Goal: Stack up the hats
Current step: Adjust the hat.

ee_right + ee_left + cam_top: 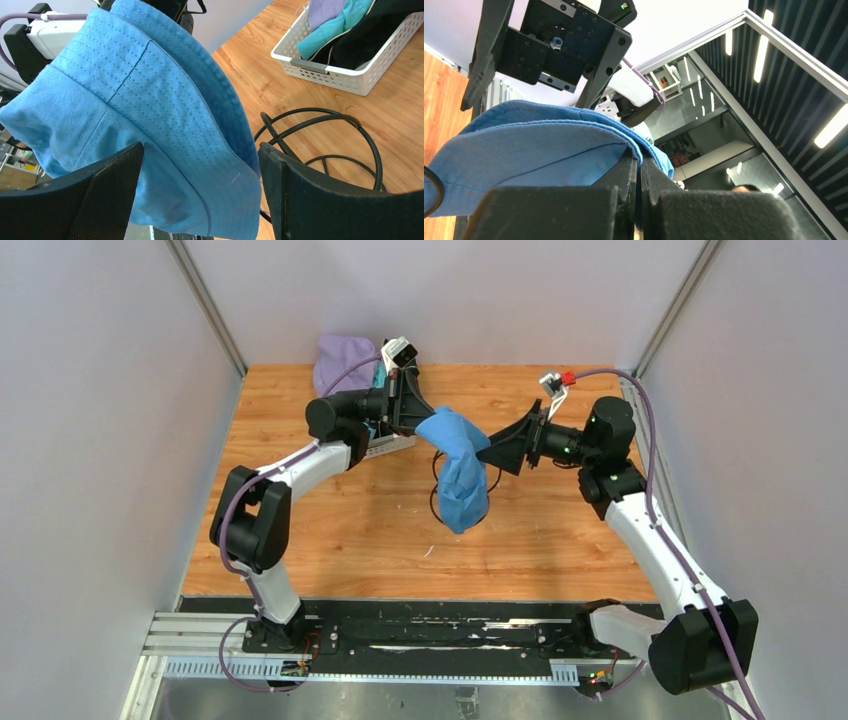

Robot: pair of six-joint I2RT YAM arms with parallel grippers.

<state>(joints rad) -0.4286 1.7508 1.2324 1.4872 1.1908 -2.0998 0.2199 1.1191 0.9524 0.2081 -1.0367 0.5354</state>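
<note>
My left fingers (624, 175) pinch the soft blue fabric bucket hat (460, 475) by its brim; my right fingers (310, 200) stand spread around it. Light, floppy cloth: I'd take the opposite brim

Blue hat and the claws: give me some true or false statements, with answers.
1. The left claw is shut on the blue hat. True.
2. The right claw is shut on the hat. False: its jaws stand open, one on each side of the brim.
3. The blue hat lies in the white basket. False: it hangs in the air by the black wire stand.
4. A lavender hat and a teal hat are in the basket. True.
</note>
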